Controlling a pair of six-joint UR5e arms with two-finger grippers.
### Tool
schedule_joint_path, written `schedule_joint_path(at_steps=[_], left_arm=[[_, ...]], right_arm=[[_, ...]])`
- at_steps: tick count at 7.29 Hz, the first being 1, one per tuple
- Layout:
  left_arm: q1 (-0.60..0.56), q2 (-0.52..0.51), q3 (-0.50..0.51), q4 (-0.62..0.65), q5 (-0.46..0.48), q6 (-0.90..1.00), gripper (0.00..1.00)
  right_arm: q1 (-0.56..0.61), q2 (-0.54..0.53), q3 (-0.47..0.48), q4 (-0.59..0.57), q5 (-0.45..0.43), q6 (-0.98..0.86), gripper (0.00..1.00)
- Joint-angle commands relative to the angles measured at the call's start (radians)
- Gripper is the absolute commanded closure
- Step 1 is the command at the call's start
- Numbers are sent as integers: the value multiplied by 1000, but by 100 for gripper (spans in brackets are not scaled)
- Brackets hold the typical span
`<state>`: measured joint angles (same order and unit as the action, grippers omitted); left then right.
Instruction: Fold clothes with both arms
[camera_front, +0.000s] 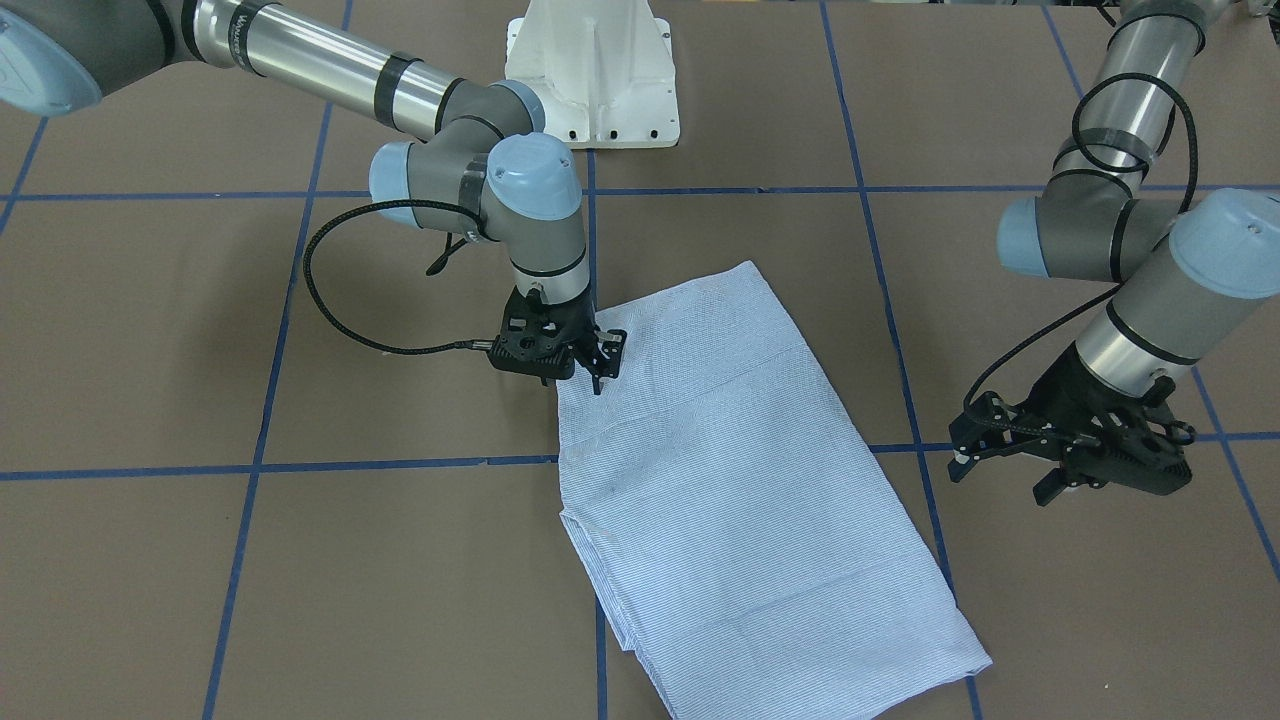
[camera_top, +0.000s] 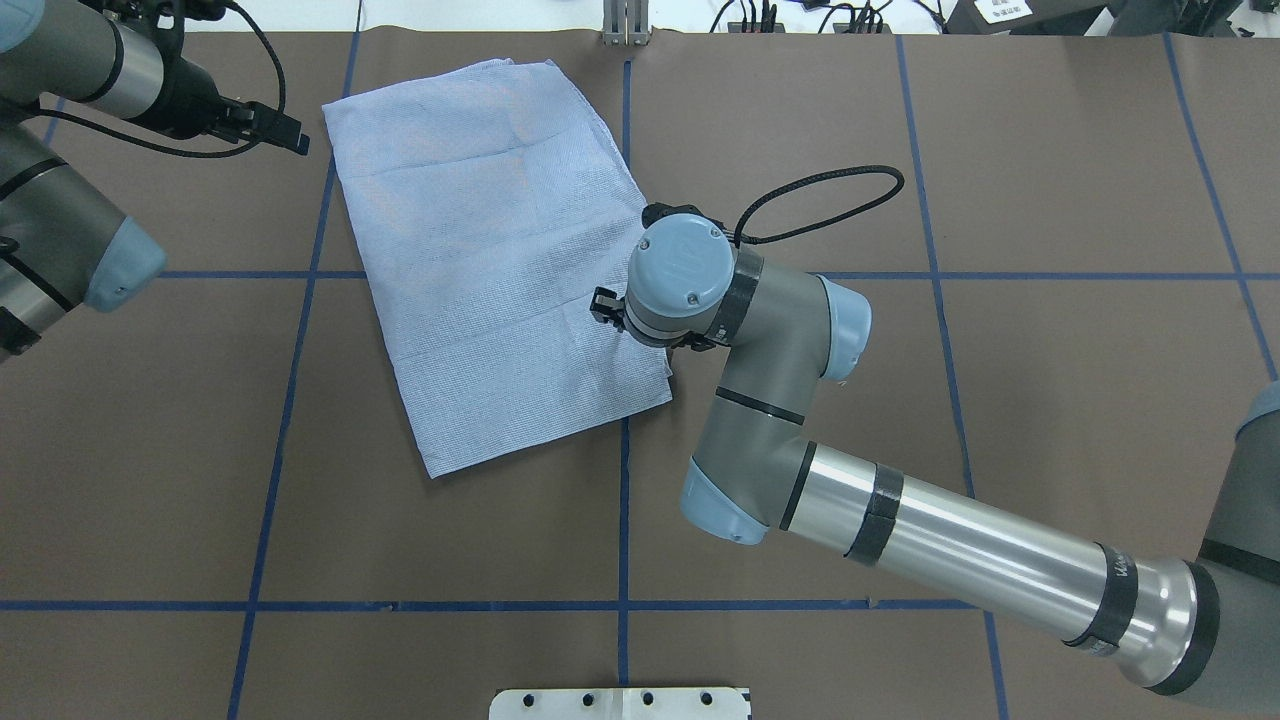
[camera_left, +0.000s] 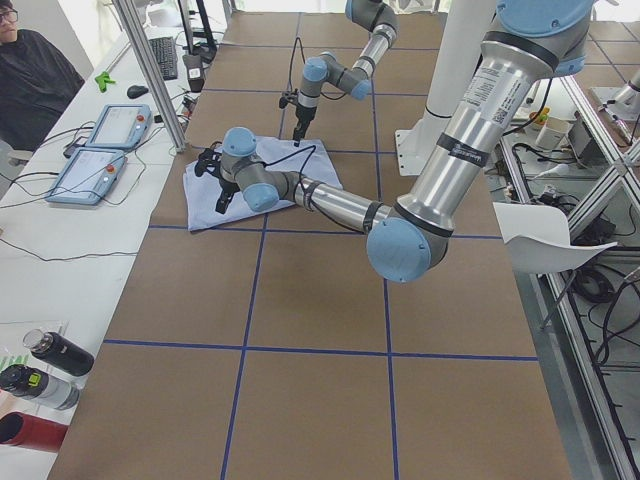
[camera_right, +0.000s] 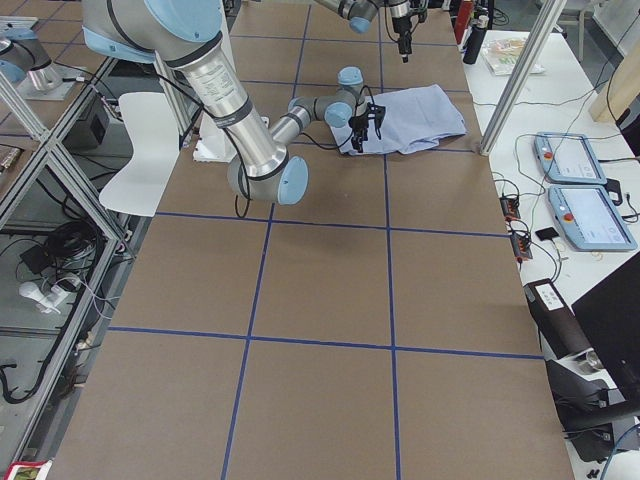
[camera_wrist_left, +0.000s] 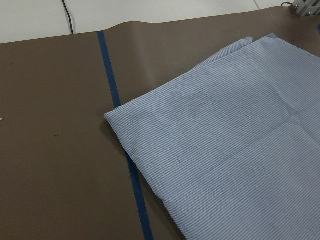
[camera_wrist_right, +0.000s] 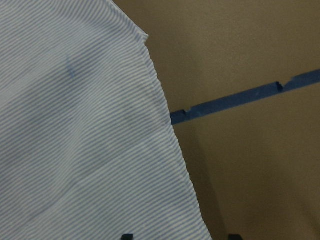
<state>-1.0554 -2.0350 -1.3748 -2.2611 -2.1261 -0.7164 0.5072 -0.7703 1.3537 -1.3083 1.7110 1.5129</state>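
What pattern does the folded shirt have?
The shirt has fine light blue and white stripes. The left wrist view shows them best.

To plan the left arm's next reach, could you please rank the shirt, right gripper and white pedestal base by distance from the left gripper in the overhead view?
From the left gripper:
1. shirt, right beside it.
2. right gripper, at the shirt's opposite long edge.
3. white pedestal base, at the view's bottom edge, by the robot.
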Motion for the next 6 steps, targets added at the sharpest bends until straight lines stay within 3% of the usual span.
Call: schedule_joint_path(at_steps=[1, 4, 6], left_arm=[[0, 12, -9, 0, 0, 0, 0], [0, 12, -9, 0, 2, 0, 0], [0, 12, -9, -2, 2, 0, 0]], right_arm=[[-6, -7, 4, 1, -13, 0, 30], [-38, -20, 28, -3, -43, 12, 30], [-50, -76, 103, -8, -45, 12, 30]])
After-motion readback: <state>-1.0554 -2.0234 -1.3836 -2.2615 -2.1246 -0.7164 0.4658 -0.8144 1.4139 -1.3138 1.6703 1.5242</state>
